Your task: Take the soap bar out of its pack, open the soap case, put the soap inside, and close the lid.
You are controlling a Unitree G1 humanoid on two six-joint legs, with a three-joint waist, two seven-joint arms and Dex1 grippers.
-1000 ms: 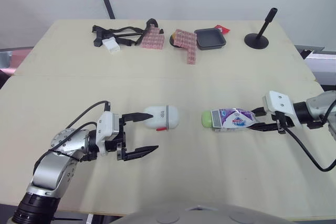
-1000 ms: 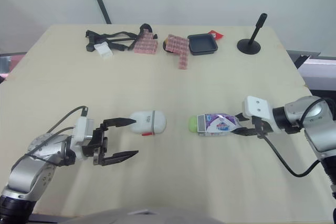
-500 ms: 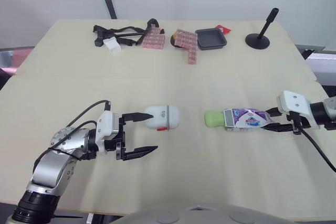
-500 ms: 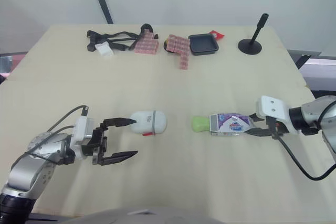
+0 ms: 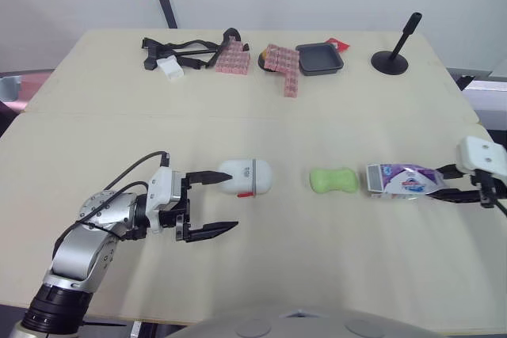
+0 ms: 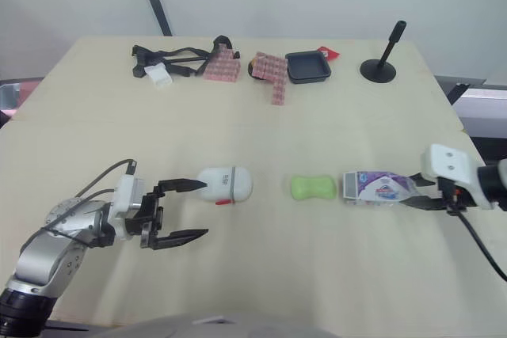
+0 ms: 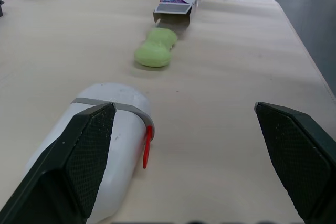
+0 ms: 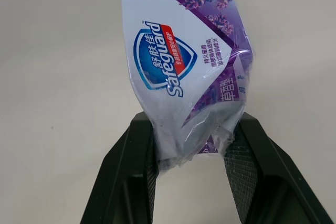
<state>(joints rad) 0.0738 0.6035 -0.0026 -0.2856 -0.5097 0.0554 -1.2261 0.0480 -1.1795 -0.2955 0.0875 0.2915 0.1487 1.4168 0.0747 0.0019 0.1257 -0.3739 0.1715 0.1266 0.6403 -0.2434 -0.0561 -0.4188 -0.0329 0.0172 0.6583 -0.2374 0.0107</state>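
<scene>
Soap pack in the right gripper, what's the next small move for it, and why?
Probably open the right gripper and let the soap pack go. The green soap lies bare on the table, apart from the pack's open end, while that gripper is shut on its crimped end. The left gripper is open by the white soap case.

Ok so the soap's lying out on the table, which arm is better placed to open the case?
Left. The left gripper is open right beside the white soap case, with one finger at its end. The right gripper is farther off, beyond the soap, and is shut on the pack.
</scene>
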